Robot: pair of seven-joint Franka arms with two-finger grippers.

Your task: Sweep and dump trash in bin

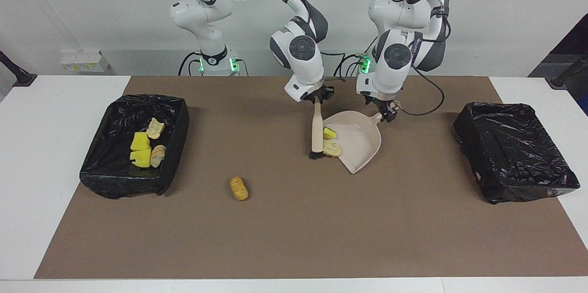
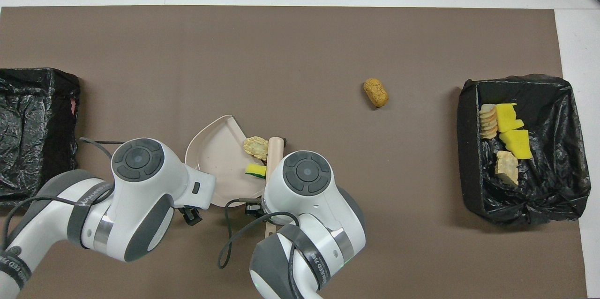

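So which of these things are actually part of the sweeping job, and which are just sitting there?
In use:
- brush, in the right gripper
- dustpan, at the left gripper
- yellow chunk and tan lump at the dustpan's mouth
- orange lump on the mat
- bin with scraps

Idle:
- other lined bin

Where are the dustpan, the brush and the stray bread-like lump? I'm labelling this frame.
dustpan (image 1: pixel 358 146): facing view, on the bare floor of its scoop.
brush (image 1: pixel 316 133): facing view, on the middle of its beige handle.
bread-like lump (image 1: pixel 239 188): facing view, on the middle of its crusty top.
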